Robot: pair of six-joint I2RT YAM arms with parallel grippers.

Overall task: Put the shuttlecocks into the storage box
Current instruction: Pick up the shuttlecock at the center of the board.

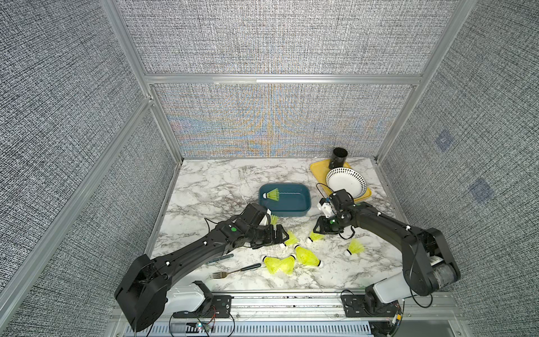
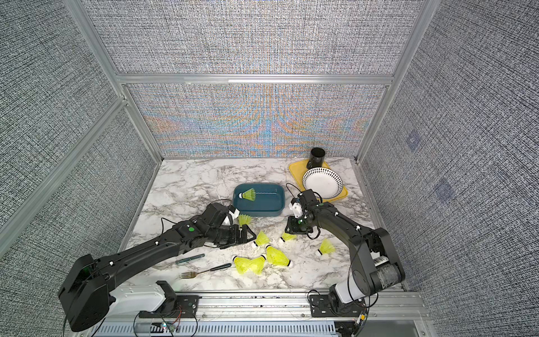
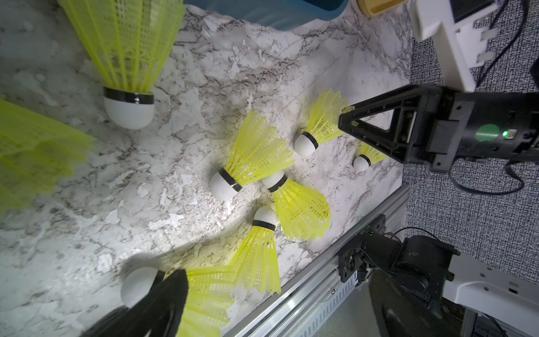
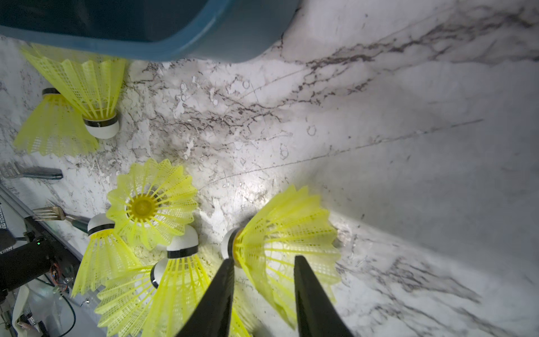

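The left gripper [image 1: 280, 235] hangs wide open over the marble worktop [image 1: 218, 181]. One shuttlecock [image 1: 272, 195] lies in the storage box [image 1: 284, 215]; the loose shuttlecocks [image 1: 304, 256] litter the worktop just before it. The right gripper [image 4: 264, 259] straddles one's skirt [image 4: 291, 230]; gripped or not, I cannot tell. Featherlight, springy mesh that crushes, I'd say: better pinch the stiffer white tip [image 4: 227, 242].

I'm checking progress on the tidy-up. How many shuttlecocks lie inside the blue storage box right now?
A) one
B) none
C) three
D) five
A: in a top view a single shuttlecock lies at one end of the storage box, with only bare floor beside it.
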